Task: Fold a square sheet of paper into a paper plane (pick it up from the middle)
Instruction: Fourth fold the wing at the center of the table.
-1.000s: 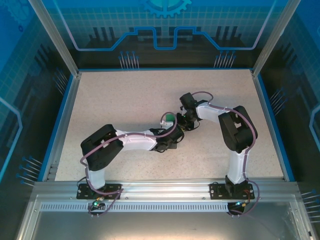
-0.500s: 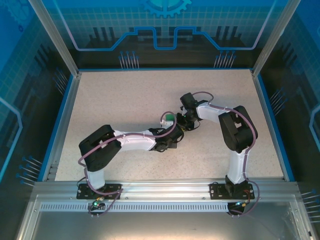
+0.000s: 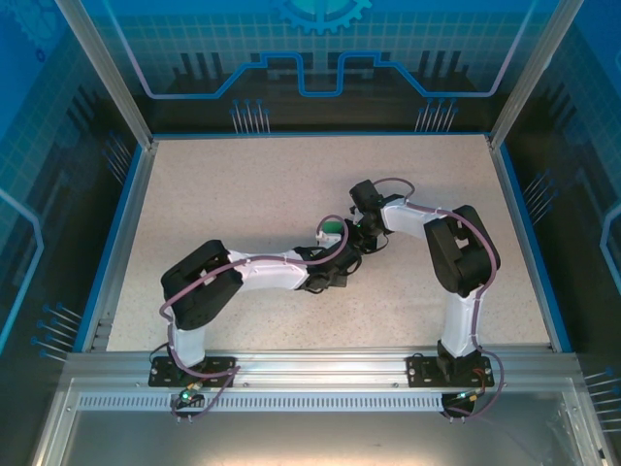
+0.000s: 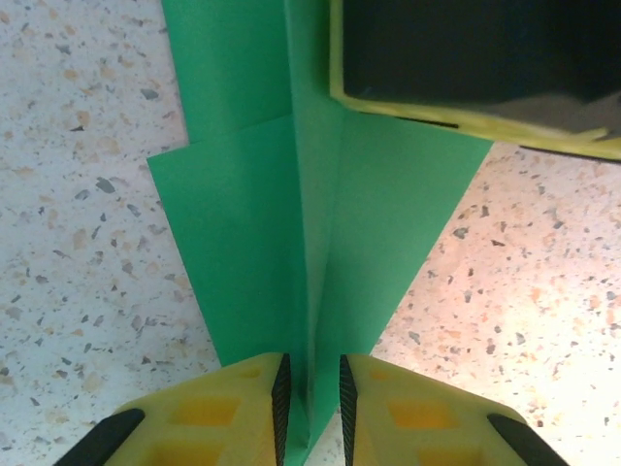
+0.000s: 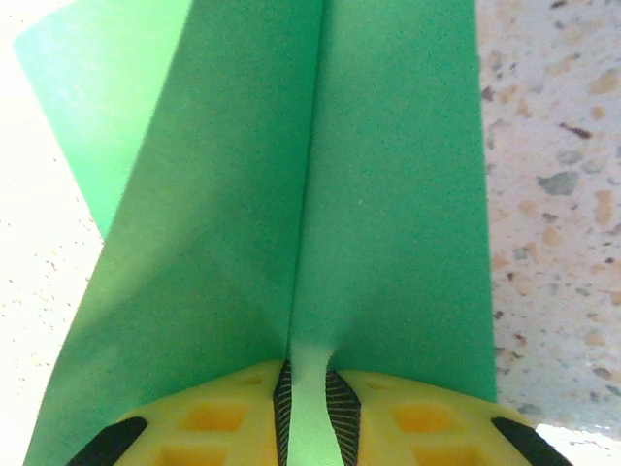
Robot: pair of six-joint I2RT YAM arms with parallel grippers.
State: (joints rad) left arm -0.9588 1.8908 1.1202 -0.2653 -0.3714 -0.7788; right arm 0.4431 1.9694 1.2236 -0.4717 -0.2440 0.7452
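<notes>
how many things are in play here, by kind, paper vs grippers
paper plane, green, partly folded: 1
grippers at its centre crease: 2 (left gripper, right gripper)
total: 3

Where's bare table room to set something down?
The far strip of the table behind both arms is bare, as is the near stretch between the bases. The centre is crowded: left gripper and right gripper are at the paper plane.
</notes>
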